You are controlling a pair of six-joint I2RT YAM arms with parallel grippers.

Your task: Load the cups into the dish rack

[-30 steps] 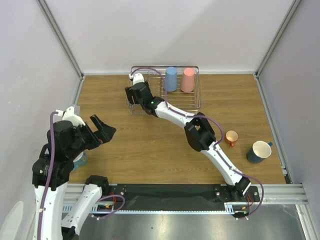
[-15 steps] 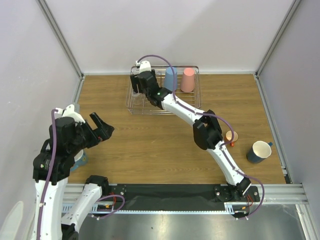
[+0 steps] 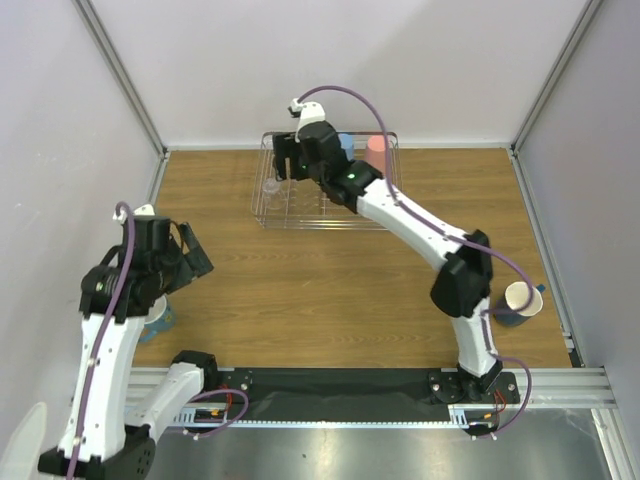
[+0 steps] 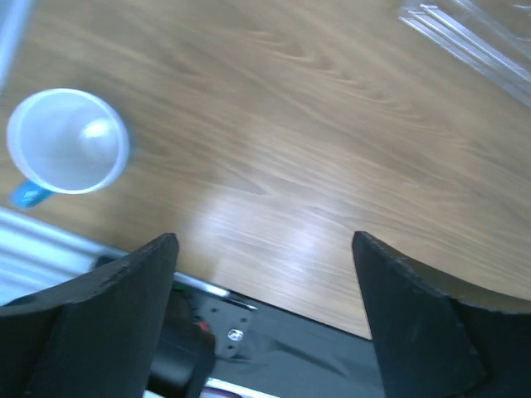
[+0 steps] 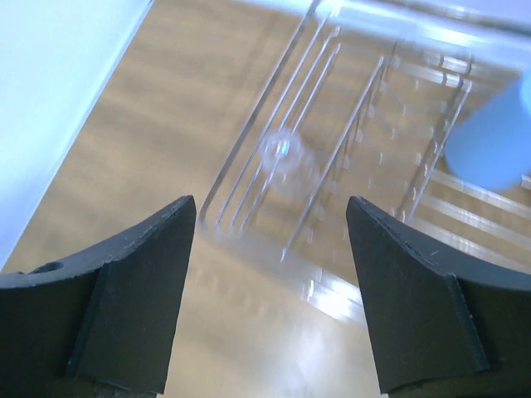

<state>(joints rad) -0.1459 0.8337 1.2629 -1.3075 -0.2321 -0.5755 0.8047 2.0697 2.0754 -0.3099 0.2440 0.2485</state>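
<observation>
The silver wire dish rack (image 3: 322, 224) stands at the back of the table. In it are a clear glass (image 3: 270, 185) at the left end, a light blue tumbler (image 3: 346, 144) and a pink tumbler (image 3: 377, 146), both partly behind my right arm. My right gripper (image 3: 285, 165) hovers open and empty above the rack's left end; its wrist view shows the glass (image 5: 280, 149), the rack bars (image 5: 365, 108) and the blue tumbler (image 5: 498, 141) below. My left gripper (image 3: 195, 257) is open and empty over the table's left side. A dark blue white-lined mug (image 3: 520, 300) stands at the right. The orange cup is hidden.
A pale blue cup with a blue handle (image 3: 160, 318) stands near the front left edge under my left arm, also in the left wrist view (image 4: 68, 141). The rack's corner (image 4: 465, 41) shows there. Side walls close in the table.
My right gripper has risen and moved back-right from low in the rack's left end, with the clear glass left standing there. My left arm has drawn back to the left.
</observation>
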